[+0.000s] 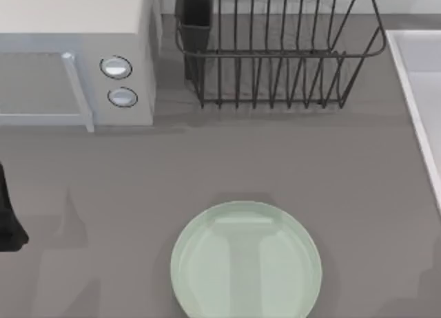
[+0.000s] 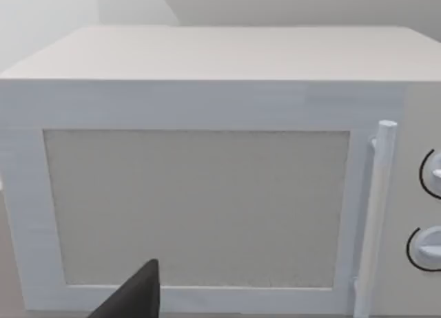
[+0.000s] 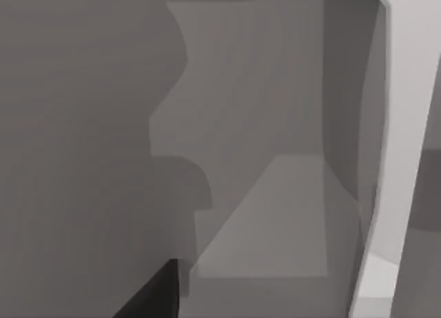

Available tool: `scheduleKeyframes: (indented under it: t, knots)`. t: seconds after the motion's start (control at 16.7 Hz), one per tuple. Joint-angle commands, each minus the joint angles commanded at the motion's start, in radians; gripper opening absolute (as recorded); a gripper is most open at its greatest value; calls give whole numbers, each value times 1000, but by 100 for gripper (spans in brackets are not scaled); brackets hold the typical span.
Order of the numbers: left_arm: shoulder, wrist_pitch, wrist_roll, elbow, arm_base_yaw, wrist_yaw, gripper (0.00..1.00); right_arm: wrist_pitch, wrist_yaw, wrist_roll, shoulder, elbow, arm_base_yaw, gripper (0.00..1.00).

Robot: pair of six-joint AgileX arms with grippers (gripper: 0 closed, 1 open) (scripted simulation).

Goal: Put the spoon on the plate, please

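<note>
Plate (image 1: pixel 246 261) sits at the near edge of the grey table (image 1: pixel 289 160), a little right of centre, empty, nothing on it. I can't find the spoon on the table or on the plate, so its long axis and which way it lies from either set of fingers can't be told.

My left arm (image 1: pixel 8 218) is a dark shape at the table's left edge, level with the gap between microwave and plate. Its wrist view faces the white microwave (image 2: pixel 207 173), door shut, with one dark fingertip (image 2: pixel 138 294) poking in; whether its fingers are wide or narrow, I can't tell.

Right wrist view looks along the table towards a pale raised edge, likely the sink (image 1: pixel 420 91) on the right; its fingers' spread I can't tell either.

Wire dish rack (image 1: pixel 275 49) stands at the back.

Judgement: the spoon must be located before any reach; nearer arm undecidable.
</note>
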Motion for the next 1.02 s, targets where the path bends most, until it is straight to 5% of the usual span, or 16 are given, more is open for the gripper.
scheduleKeyframes:
  t: [0.06,0.84,1.02]
  knots:
    - [0,0,0,0,0,0,100,0,0,0,0,0,0,100]
    - [0,0,0,0,0,0,100,0,0,0,0,0,0,2]
    - [0,0,0,0,0,0,100,0,0,0,0,0,0,0]
